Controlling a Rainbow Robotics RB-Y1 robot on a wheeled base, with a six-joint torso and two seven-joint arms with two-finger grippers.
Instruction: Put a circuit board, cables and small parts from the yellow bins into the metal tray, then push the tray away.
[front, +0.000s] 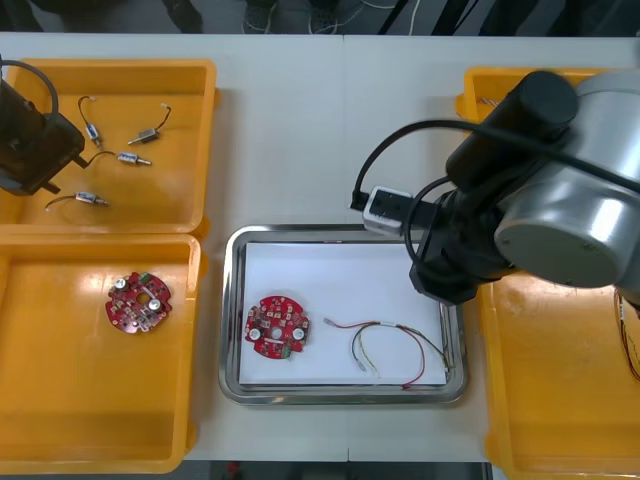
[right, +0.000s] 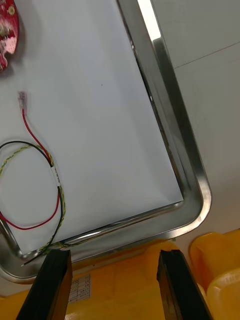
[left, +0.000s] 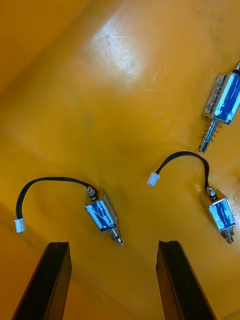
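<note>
Left end effector (left: 114, 285): fingers apart, nothing between them. It hovers over the floor of the far-left yellow plastic bin (front: 190, 75).

On that bin's floor, in the left wrist view, are three small metal parts with blue-wrapped bodies:
- first small part (left: 104, 218): just beyond the fingertips, roughly between them, with a black lead curling off to a white plug
- second small part (left: 221, 216): beyond one finger, also with a black lead and a white plug
- third small part (left: 223, 99): farther off, with a spring on its shaft

The front view shows four such parts scattered in this bin, all apart from each other.

Right end effector (right: 114, 285): fingers apart and empty. It hangs over the right rim of the shiny metal tray with a white inside (right: 176, 130), where the tray sits just beside the near-right yellow bin (front: 560, 400).

The tray sits mid-way across the light surface (front: 300, 120), between the bins at each side. In the tray:
- round red circuit board (front: 278, 326): flat on the white, in the left part
- red and yellow cable (front: 390, 350): loosely looped to the board's right and not touching it. In the right wrist view one end of it runs down to the tray wall just beyond a finger.

A second round red circuit board (front: 139, 301) lies flat in the near-left yellow bin (front: 60, 440).
</note>
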